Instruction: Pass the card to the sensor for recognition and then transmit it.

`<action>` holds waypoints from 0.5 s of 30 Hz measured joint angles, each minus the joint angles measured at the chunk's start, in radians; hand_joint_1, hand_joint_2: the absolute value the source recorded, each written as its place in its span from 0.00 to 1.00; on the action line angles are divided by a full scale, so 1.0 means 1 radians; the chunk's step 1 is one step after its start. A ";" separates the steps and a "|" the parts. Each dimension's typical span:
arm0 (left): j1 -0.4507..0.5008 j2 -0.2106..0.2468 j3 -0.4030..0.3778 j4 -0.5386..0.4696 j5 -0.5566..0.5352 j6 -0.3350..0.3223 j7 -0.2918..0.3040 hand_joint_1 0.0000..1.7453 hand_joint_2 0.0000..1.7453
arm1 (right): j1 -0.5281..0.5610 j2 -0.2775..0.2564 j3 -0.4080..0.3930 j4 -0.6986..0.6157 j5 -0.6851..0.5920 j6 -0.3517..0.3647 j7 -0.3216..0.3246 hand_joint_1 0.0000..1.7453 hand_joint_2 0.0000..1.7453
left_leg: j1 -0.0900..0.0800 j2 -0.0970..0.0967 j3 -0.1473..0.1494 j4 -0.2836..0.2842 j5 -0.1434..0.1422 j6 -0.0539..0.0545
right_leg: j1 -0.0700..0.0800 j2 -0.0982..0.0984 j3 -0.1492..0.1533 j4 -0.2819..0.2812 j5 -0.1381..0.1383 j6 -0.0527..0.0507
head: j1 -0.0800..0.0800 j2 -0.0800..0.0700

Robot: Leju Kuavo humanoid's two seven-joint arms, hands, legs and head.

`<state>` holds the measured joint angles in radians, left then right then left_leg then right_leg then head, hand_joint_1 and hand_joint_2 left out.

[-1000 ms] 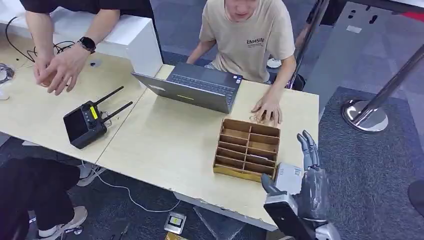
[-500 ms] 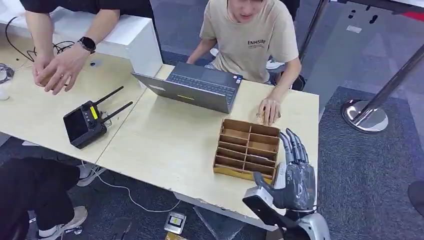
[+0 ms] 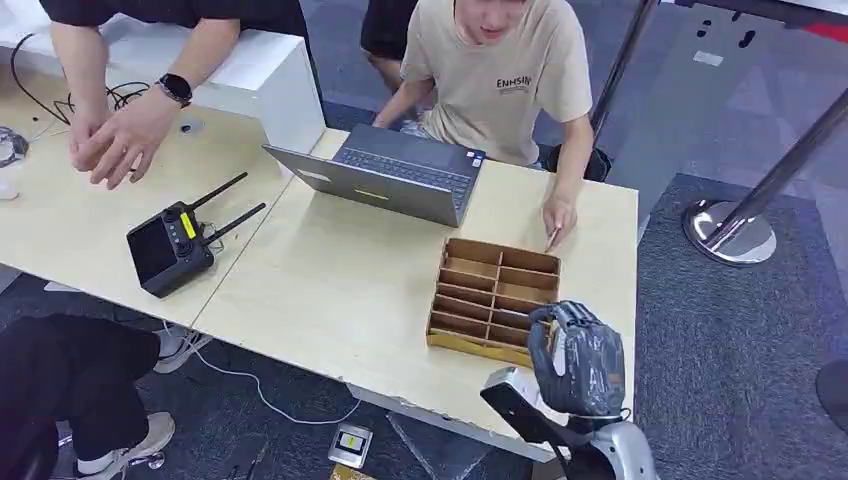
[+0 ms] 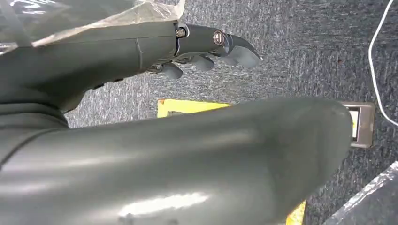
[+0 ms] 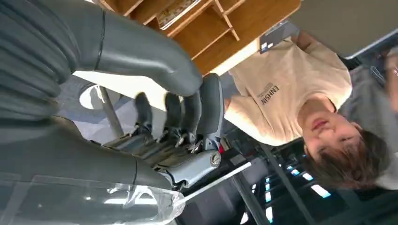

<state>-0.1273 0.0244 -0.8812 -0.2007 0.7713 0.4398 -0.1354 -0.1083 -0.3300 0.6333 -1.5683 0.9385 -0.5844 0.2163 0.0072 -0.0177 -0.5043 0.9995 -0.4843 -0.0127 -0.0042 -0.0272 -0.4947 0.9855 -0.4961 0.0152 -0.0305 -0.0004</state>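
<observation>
The right hand (image 3: 578, 358) hovers at the table's near edge with fingers curled tight, and whether the card sits inside that fist I cannot tell. The left hand (image 4: 206, 47) hangs over the floor, fingers open, holding nothing. Just beyond, the wooden divider tray (image 3: 492, 296) is close enough to be knocked (a person's hand (image 3: 557, 217) rests past it), and a thin card could slip from a blind grip.

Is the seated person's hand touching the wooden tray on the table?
Apart. In the head view the person's hand rests on the table just beyond the tray, with a strip of bare tabletop showing between fingertips and rim.
</observation>
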 joint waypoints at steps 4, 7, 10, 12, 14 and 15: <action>0.000 -0.002 0.000 0.000 -0.003 -0.001 0.000 0.00 0.00 | 0.000 0.000 0.000 0.004 0.002 0.008 0.006 0.30 1.00 | 0.000 0.000 0.000 0.000 0.000 0.000 | 0.000 0.000 0.000 0.000 0.000 0.000 | 0.000 0.000; -0.001 -0.003 -0.001 0.000 -0.005 -0.003 0.002 0.00 0.00 | 0.000 -0.002 0.000 0.009 0.003 0.010 0.008 0.00 1.00 | 0.000 0.000 0.000 0.000 0.000 0.000 | 0.000 0.000 0.000 0.000 0.000 0.000 | 0.000 0.000; -0.001 -0.004 -0.002 0.000 -0.007 -0.003 0.002 0.00 0.00 | 0.000 -0.005 0.000 0.011 0.005 0.011 0.010 0.04 1.00 | 0.000 0.000 0.000 0.000 0.000 0.000 | 0.000 0.000 0.000 0.000 0.000 0.000 | 0.000 0.000; -0.001 -0.004 -0.002 0.000 -0.008 -0.003 0.004 0.00 0.00 | 0.000 -0.005 0.000 0.013 0.005 0.011 0.011 0.00 1.00 | 0.000 0.000 0.000 0.000 0.000 0.000 | 0.000 0.000 0.000 0.000 0.000 0.000 | 0.000 0.000; -0.001 -0.005 -0.002 0.000 -0.008 -0.003 0.005 0.00 0.00 | 0.000 -0.006 0.000 0.013 0.006 0.011 0.011 0.00 1.00 | 0.000 0.000 0.000 0.000 0.000 0.000 | 0.000 0.000 0.000 0.000 0.000 0.000 | 0.000 0.000; -0.001 -0.005 -0.002 0.000 -0.008 -0.003 0.004 0.00 0.00 | 0.000 -0.006 0.000 0.013 0.008 0.012 0.011 0.00 1.00 | 0.000 0.000 0.000 0.000 0.000 0.000 | 0.000 0.000 0.000 0.000 0.000 0.000 | 0.000 0.000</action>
<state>-0.1287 0.0191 -0.8827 -0.2007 0.7630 0.4368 -0.1312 -0.1083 -0.3357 0.6333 -1.5549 0.9461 -0.5726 0.2277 0.0072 -0.0177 -0.5043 0.9994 -0.4843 -0.0127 -0.0041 -0.0272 -0.4948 0.9855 -0.4961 0.0152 -0.0305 -0.0004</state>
